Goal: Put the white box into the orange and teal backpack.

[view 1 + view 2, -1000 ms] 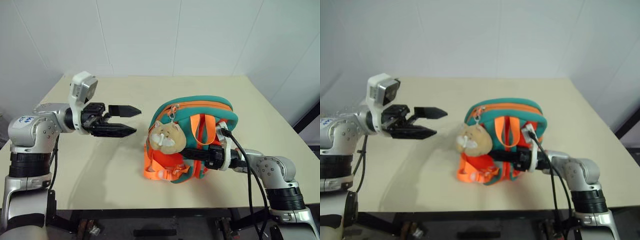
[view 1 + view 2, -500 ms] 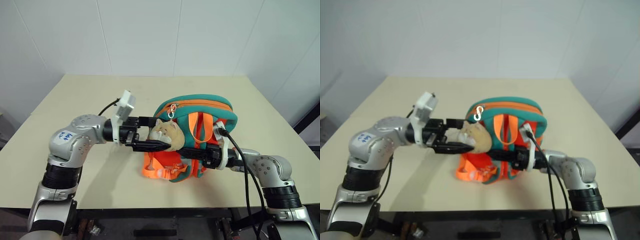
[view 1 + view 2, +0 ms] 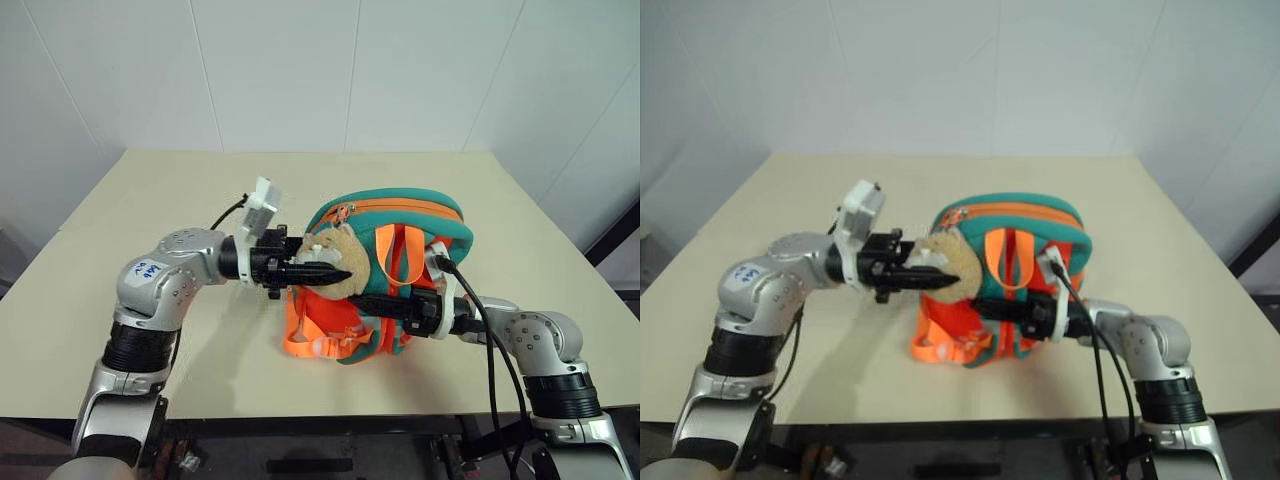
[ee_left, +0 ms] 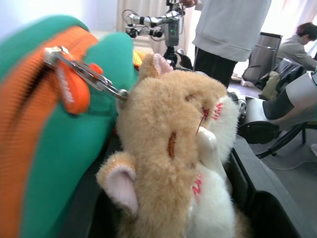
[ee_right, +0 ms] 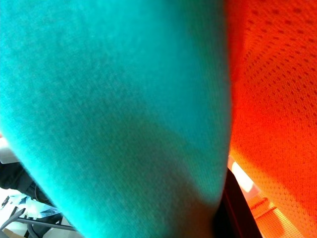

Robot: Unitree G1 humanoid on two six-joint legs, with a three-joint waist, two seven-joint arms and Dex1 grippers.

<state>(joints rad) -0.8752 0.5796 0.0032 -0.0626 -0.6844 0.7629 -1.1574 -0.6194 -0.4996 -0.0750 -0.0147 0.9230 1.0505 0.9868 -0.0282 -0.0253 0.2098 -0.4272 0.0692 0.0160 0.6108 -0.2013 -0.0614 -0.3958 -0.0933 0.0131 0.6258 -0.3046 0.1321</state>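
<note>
While the left arm reached in level from the left side of the beige table (image 3: 150,190), its left gripper (image 3: 335,273) had its two black fingers drawn narrow around the tan plush hamster charm (image 3: 340,262). In the left wrist view the hamster (image 4: 178,163) sat between the dark fingers, pressed against the inner face of at least one; whether they truly clamped it could not be told. Just past the gripper's tips stood the orange and teal backpack (image 3: 400,215), upright near the table's middle, its zipper pull (image 4: 69,82) and metal clip joining the charm to the teal rim. Orange webbing (image 3: 315,340) spilled from the bag's base below the left gripper. Farther right, the right gripper (image 3: 365,303) lay level, pointing left, its fingers shut on a teal strap (image 5: 114,114) at the backpack's front, orange mesh (image 5: 277,89) just beside it. Behind, in the left wrist view, a person in a pale top (image 4: 230,27) stood near another robot arm (image 4: 153,22).
</note>
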